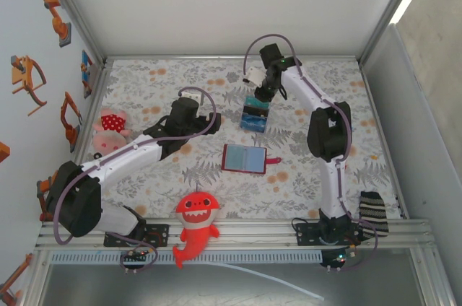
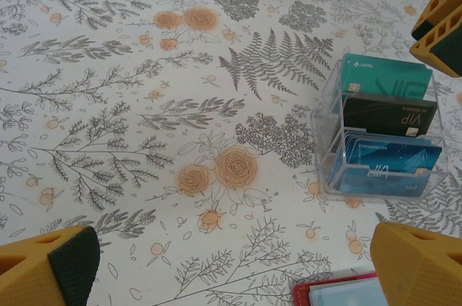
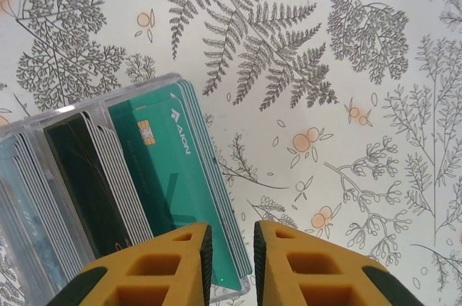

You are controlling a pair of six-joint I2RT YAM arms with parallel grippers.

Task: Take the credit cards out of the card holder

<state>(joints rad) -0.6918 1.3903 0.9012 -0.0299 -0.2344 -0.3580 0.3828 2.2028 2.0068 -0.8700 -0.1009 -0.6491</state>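
Top view, surface: the bench (image 1: 325, 82) is covered by a pale cloth (image 1: 166, 75) printed with grey ferns and orange flowers.
Top view, room: white panels (image 1: 216, 3) close the far side and both flanks. An aluminium rail (image 1: 245, 237) runs along the near edge.
Top view, landmark: a clear rack (image 1: 244, 120) stands on the far half of the cloth, with credit cards (image 1: 254, 124) upright in it in teal, black and blue rows.
Top view, card holder (image 1: 244, 158): it lies open and flat, nearer the arm bases than the clear rack and apart from it.
Top view, right end effector (image 1: 260, 97): it hangs over the far end of the clear rack.
Top view, left arm (image 1: 123, 154): it reaches in to the left of the clear rack.
Left wrist, left end effector (image 2: 234, 266): its fingers are spread wide with nothing held between them. The clear rack stands ahead and to the right, and a corner of the card holder lies nearer than the rack.
Right wrist, right end effector: its fingers are parted by a narrow slit with nothing in it. They sit just above the teal row at the rack's end, and I cannot tell whether they touch it.
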